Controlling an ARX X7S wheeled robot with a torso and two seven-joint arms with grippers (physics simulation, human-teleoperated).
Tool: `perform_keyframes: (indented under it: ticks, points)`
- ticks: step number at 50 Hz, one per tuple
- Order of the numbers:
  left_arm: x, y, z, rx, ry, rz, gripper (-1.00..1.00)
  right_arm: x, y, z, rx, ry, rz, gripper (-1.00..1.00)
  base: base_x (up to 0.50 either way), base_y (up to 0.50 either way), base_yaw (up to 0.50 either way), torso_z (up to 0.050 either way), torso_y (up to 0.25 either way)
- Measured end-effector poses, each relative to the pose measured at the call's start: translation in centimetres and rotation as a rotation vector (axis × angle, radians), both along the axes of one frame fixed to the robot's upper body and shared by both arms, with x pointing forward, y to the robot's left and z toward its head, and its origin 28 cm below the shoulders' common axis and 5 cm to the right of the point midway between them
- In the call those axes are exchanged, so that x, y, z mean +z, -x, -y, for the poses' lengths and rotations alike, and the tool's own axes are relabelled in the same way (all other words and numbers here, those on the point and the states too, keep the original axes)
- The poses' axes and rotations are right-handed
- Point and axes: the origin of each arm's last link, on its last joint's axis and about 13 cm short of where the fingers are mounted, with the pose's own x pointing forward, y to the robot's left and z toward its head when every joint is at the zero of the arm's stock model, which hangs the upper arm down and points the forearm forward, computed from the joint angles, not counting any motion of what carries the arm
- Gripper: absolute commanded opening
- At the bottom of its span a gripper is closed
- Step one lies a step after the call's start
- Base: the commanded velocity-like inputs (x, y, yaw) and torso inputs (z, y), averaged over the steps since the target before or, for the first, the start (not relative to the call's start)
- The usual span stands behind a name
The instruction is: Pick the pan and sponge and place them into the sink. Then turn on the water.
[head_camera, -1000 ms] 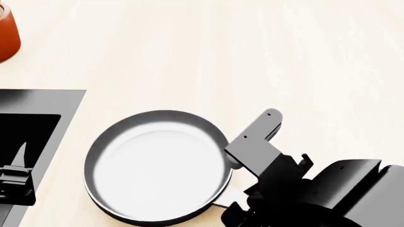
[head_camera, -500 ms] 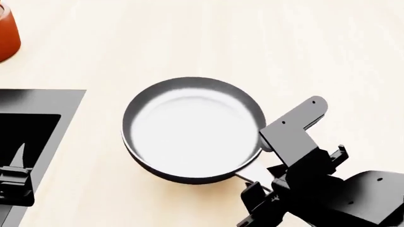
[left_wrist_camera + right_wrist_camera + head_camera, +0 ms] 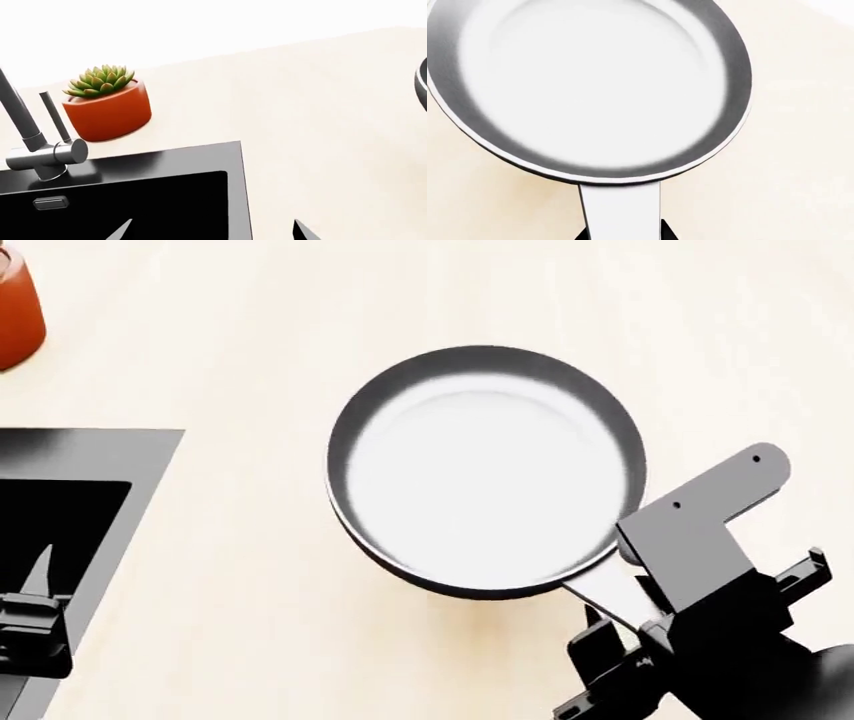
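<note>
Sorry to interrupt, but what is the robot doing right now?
The right end effector grips the handle of the round black frying pan with the pale inside, holding it over the light counter, right of the black rectangular sink. The left end effector hangs over the basin. No water runs from the faucet.

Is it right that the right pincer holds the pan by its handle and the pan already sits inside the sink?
Not quite. The right pincer does hold the pan by its handle, but the head view shows the pan over the pale counter, apart from the sink, not inside it.
</note>
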Motion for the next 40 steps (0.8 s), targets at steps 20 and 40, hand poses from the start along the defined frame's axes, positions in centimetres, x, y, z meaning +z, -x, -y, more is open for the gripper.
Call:
perform_keyframes:
  ticks: [20,40]
  points:
    - [0.0,0.2,-0.2,0.008,0.001,0.001,1.0,-0.6,0.8,-0.1,0.021,-0.008,0.005,-1.0,-0.05,0.5,0.0,0.0,0.002]
    - [-0.2,0.2,-0.3,0.015,0.001,-0.001,1.0,-1.1,1.0,-0.3,0.028,-0.024,-0.009,-1.0,-0.11,0.5,0.0,0.001,0.001]
